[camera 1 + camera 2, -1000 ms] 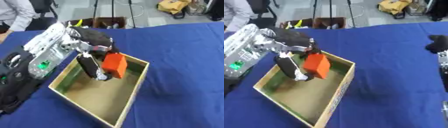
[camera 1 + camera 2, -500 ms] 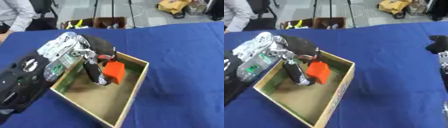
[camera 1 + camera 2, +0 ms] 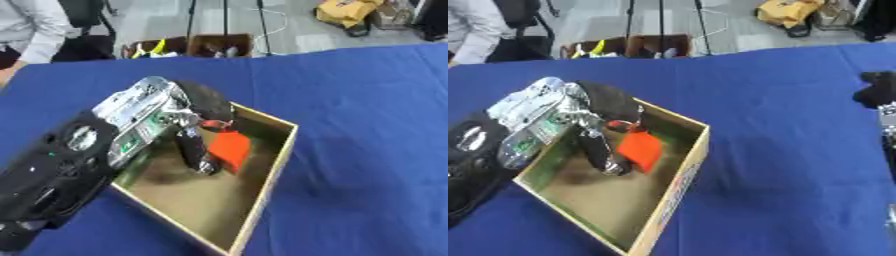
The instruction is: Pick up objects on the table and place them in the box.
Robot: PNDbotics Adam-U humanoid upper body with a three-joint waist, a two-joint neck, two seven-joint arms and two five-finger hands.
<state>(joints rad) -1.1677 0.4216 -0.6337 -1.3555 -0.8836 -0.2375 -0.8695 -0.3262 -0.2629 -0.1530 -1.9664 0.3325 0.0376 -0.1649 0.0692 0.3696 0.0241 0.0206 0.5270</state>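
One orange block (image 3: 229,150) sits low inside the box (image 3: 278,160), pinched by the left hand (image 3: 197,125). Part of the right hand (image 3: 877,90) shows at the right edge, its fingers unclear.

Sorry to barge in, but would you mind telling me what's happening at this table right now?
The robot's left hand reaches down into the open wooden box on the blue table, with an orange block at its fingers, low inside the box. Whether it has let go is unclear. The right hand shows only at the right edge, idle.
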